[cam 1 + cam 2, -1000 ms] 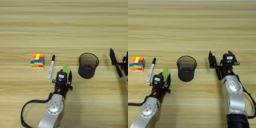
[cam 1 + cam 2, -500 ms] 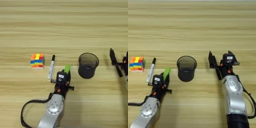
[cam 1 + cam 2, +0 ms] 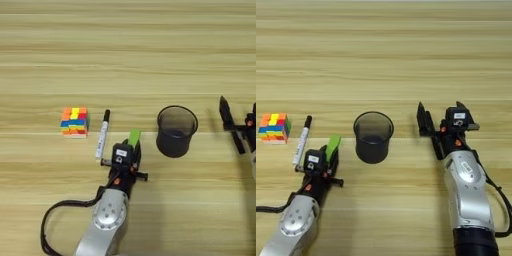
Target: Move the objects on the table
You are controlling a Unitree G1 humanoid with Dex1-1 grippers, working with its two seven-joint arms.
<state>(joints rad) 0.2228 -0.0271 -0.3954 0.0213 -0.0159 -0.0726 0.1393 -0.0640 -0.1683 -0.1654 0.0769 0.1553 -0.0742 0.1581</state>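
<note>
I have my left gripper point(image 3: 131, 150) low on the surface point(image 3: 125, 60), right over the near end of the flat green bar point(image 3: 134, 136). Its jaws are shut and pinch the bar. The bar lies between the white marker point(image 3: 102, 140) and the black mesh cup point(image 3: 176, 131), close to both but touching neither, as far as I see. I judge it is light, stiff and thin, so it may slide on the wood.

The marker is round and could roll. The puzzle cube point(image 3: 74, 121) further left is boxy and easy to hold on two flat sides. The cup looks light and may tip; its rim is the place to grip.

My right gripper point(image 3: 438, 122) waits right of the cup, jaws spread with nothing between them. I find no black pen; the cup's inside is too dark to read.
</note>
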